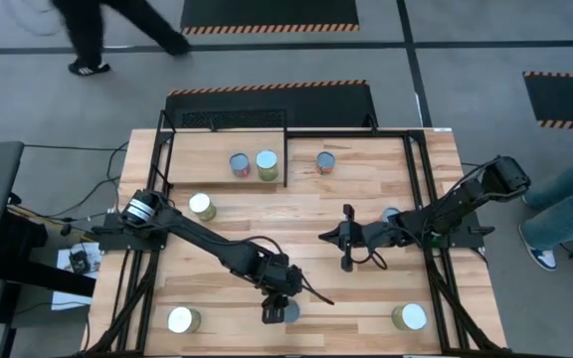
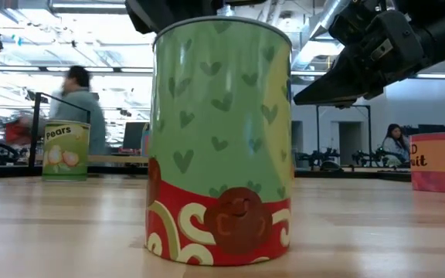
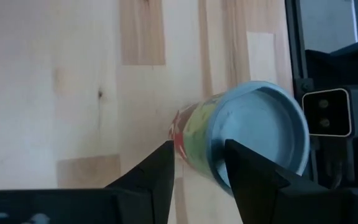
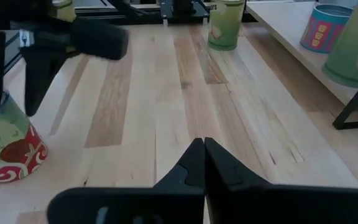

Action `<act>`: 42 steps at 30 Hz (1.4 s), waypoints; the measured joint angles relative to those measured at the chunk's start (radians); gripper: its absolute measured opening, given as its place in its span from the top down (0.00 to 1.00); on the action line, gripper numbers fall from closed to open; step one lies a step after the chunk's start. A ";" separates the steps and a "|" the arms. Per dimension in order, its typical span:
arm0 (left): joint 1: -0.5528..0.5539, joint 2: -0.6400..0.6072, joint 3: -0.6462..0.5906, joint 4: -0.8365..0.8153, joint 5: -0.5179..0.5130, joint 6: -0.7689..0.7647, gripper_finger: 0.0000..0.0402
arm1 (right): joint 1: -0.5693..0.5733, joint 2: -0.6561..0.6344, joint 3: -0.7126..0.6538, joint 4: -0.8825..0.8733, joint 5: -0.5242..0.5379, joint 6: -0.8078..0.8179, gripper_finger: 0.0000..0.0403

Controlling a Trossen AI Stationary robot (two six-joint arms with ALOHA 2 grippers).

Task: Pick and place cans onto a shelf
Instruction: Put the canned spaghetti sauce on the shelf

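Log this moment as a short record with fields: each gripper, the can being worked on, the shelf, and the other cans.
left gripper: over a can at the table's near edge, fingers part open at its rim
target can: green and red label, upright on the table
right gripper: mid-table, shut, holding nothing
shelf: at the far side, two cans standing on it
cans on shelf
cans on table
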 joint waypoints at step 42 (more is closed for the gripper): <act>0.337 -0.690 -0.147 -0.742 -0.469 -0.111 1.00 | 0.052 0.001 0.000 -0.009 0.027 0.002 0.99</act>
